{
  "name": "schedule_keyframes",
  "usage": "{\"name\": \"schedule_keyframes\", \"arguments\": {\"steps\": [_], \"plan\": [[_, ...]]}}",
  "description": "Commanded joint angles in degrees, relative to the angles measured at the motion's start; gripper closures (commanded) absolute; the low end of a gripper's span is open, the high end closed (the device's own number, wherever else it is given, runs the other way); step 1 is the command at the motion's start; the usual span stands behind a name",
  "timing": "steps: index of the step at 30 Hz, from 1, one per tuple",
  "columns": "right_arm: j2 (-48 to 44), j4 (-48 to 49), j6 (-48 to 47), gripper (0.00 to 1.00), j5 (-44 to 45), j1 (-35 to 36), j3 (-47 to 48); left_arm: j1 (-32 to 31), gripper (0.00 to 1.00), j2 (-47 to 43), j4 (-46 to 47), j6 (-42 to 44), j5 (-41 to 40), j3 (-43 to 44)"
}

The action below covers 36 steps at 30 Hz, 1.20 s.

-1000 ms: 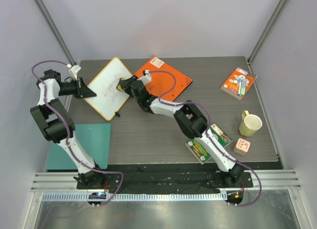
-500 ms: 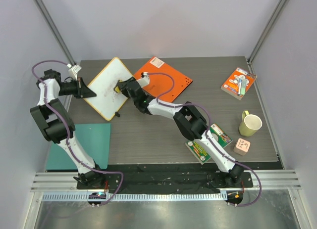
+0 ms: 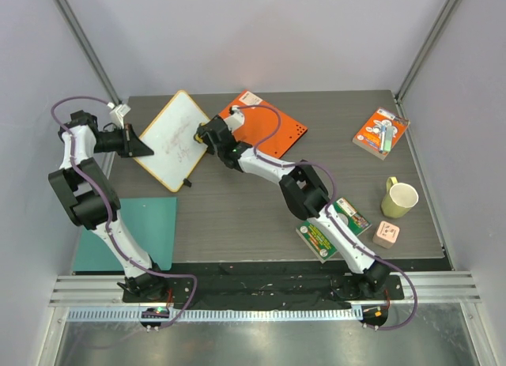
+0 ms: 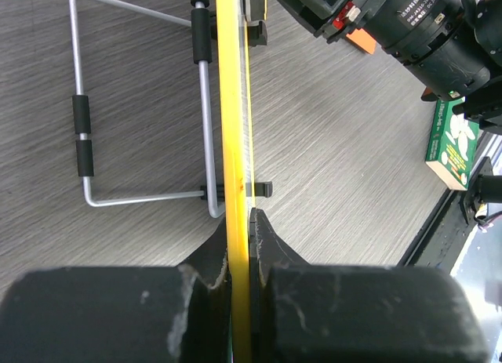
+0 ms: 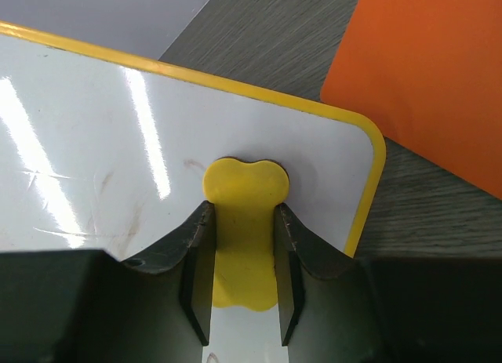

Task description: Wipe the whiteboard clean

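The whiteboard [image 3: 168,145], white with a yellow rim, stands at the table's far left with faint dark scribbles near its middle. My left gripper [image 3: 141,146] is shut on its left edge. The left wrist view shows the yellow rim [image 4: 232,104] edge-on, pinched between my left gripper [image 4: 240,226] fingers. My right gripper [image 3: 202,132] is shut on a yellow eraser [image 5: 245,192] and presses it flat on the board face [image 5: 102,136] near a rounded corner. In the right wrist view, my right gripper [image 5: 243,212] has a finger on either side of the eraser.
A wire stand [image 4: 137,197] lies behind the board. An orange board [image 3: 273,129] sits just right of the whiteboard, and a teal sheet [image 3: 134,232] lies at near left. At right are an orange packet [image 3: 380,132], a mug [image 3: 399,198], a pink cube [image 3: 387,234] and a green box [image 3: 330,228].
My right gripper has slid the eraser a little to the right and lower down the board, toward its corner. The left gripper and the board have stayed put.
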Motion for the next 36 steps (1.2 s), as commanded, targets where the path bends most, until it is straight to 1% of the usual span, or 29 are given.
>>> {"name": "schedule_keyframes", "arguments": {"steps": [1,2,4,7,12,21,26,30,36], "plan": [[5.4,-4.2,-4.4,0.99,-4.0,0.8,-2.3,-2.4,1.0,-2.2,-3.1,12.5,-7.1,-1.3],[5.2,-0.9,-4.6,0.99,-4.0,0.9,-3.1,-2.4,1.0,-2.3,-3.3,12.8,-7.1,-1.4],[4.1,1.5,-6.0,0.99,-2.7,1.1,-5.6,-2.4,1.0,-2.3,-4.1,13.3,-7.3,-1.3],[3.7,3.2,-6.0,0.99,-2.4,0.0,-6.8,-2.4,1.0,-2.2,-5.1,14.4,-7.5,-1.4],[3.6,3.8,-6.2,0.99,-2.4,-1.8,-4.2,-2.3,1.0,-2.2,-6.4,16.6,-7.8,-1.6],[4.9,4.0,-9.6,0.99,-0.4,-3.1,0.7,-2.4,1.0,-1.4,-8.2,17.7,-7.5,-0.8],[5.0,4.8,-8.9,0.99,-2.3,-3.8,0.8,-2.3,1.0,-1.2,-8.3,17.9,-7.6,-0.8],[4.7,7.6,-10.4,0.99,-5.1,-2.1,-1.5,-2.4,1.0,-0.8,-8.5,18.0,-7.5,-0.8],[4.3,8.8,-11.5,0.99,-7.0,3.2,-2.9,-2.4,1.0,-0.1,-8.2,17.3,-6.9,-0.7]]}}
